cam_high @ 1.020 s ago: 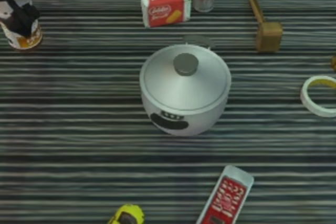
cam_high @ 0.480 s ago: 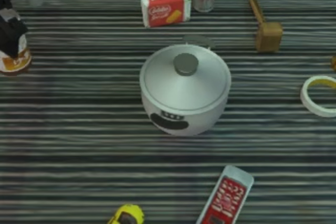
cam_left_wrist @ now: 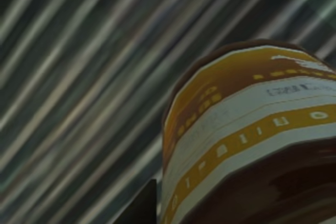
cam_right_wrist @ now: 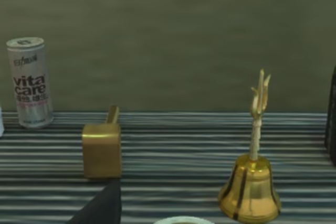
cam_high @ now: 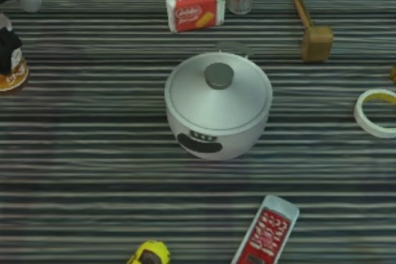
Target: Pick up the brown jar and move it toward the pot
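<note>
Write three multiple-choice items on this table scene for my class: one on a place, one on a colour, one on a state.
1. In the top view, where is the brown jar relative to the pot?
A. Far to its left, at the table's left edge
B. Close on its right
C. On top of it

2. What colour is the knob on the pot?
A. Red
B. Grey
C. Yellow

3. How is the pot's lid?
A. Lying on the table
B. Upside down
C. Seated on the pot

Answers:
1 A: the jar shows at the left edge, under the left hand, with bare striped table between it and the pot.
2 B: the round knob is grey against the silvery lid.
3 C: the domed lid covers the pot's rim all round.
The right arm is out of the top view.
</note>
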